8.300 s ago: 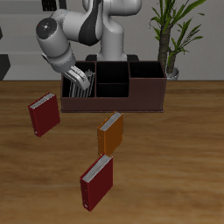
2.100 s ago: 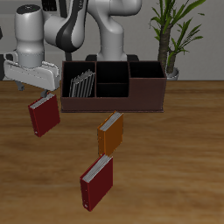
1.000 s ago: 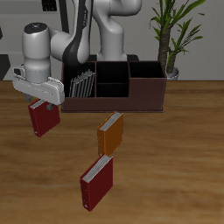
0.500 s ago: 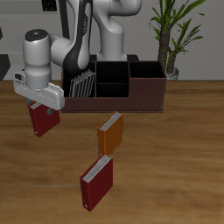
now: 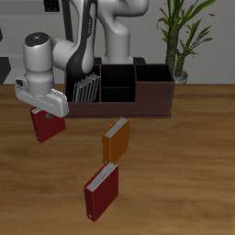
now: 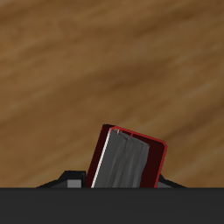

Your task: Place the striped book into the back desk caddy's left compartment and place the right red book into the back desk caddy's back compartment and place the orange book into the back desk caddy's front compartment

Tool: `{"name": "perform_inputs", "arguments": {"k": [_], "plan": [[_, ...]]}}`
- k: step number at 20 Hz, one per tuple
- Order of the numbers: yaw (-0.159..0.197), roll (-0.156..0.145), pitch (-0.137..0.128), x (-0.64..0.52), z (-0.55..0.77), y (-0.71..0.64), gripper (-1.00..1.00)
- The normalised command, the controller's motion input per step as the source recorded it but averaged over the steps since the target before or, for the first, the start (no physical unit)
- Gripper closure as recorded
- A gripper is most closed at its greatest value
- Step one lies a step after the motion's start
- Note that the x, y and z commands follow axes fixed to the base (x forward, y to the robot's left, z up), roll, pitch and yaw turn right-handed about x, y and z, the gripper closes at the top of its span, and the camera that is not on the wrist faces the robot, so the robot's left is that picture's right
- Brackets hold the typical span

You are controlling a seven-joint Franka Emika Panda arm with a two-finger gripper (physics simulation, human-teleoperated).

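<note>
Wrist view: right red book [image 6: 129, 162] (tilted) under claw [image 5: 46, 112]

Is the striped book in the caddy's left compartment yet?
Yes. The striped book stands inside the back desk caddy's end cell, leaning, its top edge showing above the rim.
</note>
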Motion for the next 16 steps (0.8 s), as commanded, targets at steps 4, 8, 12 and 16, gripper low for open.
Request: {"name": "perform_inputs", "arguments": {"k": [4, 8, 12, 16], "plan": [[0.038, 0.019, -0.033, -0.07, 0.22, 0.14, 1.00], [0.081, 0.026, -0.042, 0.05, 0.50, 0.32, 1.00], [0.086, 0.004, -0.040, 0.06, 0.49, 0.35, 1.00], [0.110, 0.043, -0.102, -0.14, 0.84, 0.52, 1.00]]}}
